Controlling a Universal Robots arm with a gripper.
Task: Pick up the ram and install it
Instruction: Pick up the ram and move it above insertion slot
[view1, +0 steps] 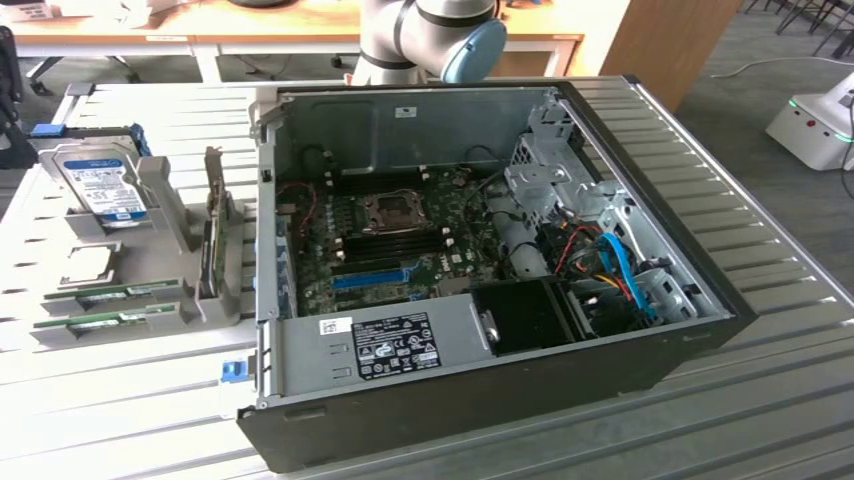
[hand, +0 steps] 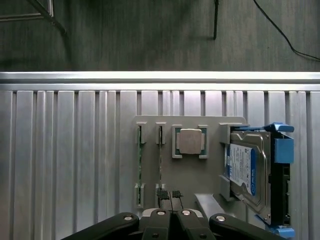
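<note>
Jaws shut, empty | ram (hand: 160, 160) on edge in holder (hand: 192, 175), just beyond jaws, untouched | reach step, likely best: open wide, centre across ram's thin edge, square to its length, descend straight.

Ram (hand: 160, 165): thin green stick, on edge in holder (hand: 200, 172) slot.

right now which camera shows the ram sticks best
The wrist view: both ram sticks stand on edge in the gray holder, close up, just beyond the gripper. The exterior view shows the sticks small, low at its left.
</note>
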